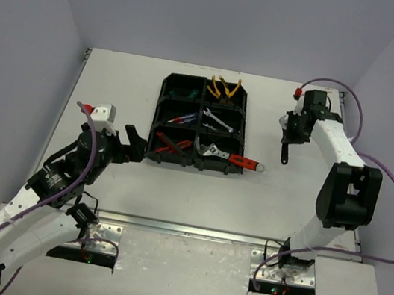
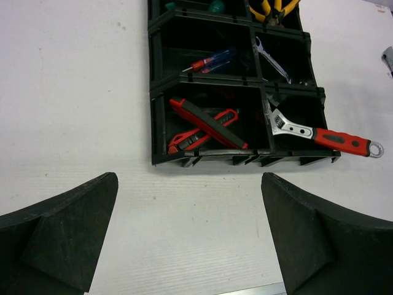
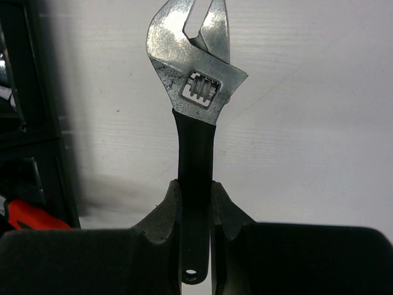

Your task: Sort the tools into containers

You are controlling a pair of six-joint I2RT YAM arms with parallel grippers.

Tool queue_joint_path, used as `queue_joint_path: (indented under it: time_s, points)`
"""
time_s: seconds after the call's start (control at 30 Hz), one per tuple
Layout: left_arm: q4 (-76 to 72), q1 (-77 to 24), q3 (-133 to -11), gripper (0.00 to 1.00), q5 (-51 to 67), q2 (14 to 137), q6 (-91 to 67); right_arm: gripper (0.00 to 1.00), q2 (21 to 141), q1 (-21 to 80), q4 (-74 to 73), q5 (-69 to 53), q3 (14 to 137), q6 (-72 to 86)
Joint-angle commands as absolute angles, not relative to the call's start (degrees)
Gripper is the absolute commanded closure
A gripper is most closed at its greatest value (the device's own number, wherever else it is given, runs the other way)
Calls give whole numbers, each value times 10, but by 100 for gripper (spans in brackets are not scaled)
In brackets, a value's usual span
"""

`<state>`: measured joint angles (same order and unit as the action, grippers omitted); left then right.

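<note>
My right gripper is shut on the black handle of a silver-headed adjustable wrench. In the top view this wrench hangs off the right gripper over the table, right of the black organizer tray. The tray's compartments hold yellow pliers, a blue and red screwdriver, a silver wrench and a red-black utility knife. A red-handled adjustable wrench lies across the near right compartment, its handle sticking out over the rim. My left gripper stands open and holds nothing, just short of the tray's near left corner.
White walls close the table on the left, the back and the right. In the right wrist view the tray's wall stands at the left edge. Bare table lies between the tray and the arm bases.
</note>
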<state>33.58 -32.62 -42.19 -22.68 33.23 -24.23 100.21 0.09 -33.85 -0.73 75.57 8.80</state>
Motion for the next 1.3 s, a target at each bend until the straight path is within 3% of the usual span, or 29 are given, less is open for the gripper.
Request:
queue_joint_path:
  time_s: [0.0,0.33,0.73,0.83,0.9,1.03,1.07,1.1,1.27]
  points:
    - [311,-332,-421,0,-221,338,-235,100,920,82,-262,-53,761,3]
    - [312,-332,-422,0,-223,341,-236,100,926,232,-286,-90,761,-222]
    - [312,-332,-421,0,-222,337,-236,100,955,295,-316,-64,757,-283]
    - [312,-332,-420,0,-222,335,-236,93,965,303,-336,-62,766,-285]
    - [311,-332,-420,0,-221,333,-236,83,970,305,-353,-61,776,-285]
    - [310,-332,-420,0,-221,334,-235,49,980,308,-374,-46,791,-281]
    - [310,-332,-420,0,-221,334,-235,30,980,309,-373,-35,792,-279]
    - [310,-331,-420,0,-221,334,-235,2,981,309,-372,-25,793,-276]
    - [311,-332,-420,0,-223,334,-235,1,973,309,-359,21,804,-244]
